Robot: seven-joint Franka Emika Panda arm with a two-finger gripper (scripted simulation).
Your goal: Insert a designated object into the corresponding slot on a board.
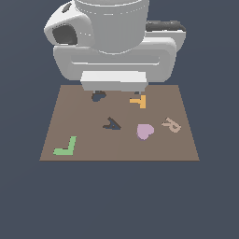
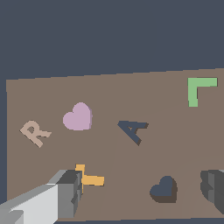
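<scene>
Pink heart (image 1: 144, 131): small, flat, pale pink, lying on the board, far from its hole.
Heart hole (image 2: 164, 190): small, dark, heart-shaped, empty, near the board's edge.
Board (image 1: 84, 121): big, flat, brown square.

heart (image 1: 144, 131) pale pink | slot (image 1: 97, 97) dark | board (image 1: 84, 121) brown | T (image 1: 138, 101) orange

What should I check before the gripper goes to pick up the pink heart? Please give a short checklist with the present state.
1. Pink heart lies flat and free on the board: ok.
2. Heart apart from the tan R and dark A: ok.
3. Heart slot empty: ok.
4. Gripper open, holding nothing: ok.
5. Gripper above the heart: not ok; it hangs near the slot and orange T.
6. Heart turned to match the slot: cannot tell.
</scene>
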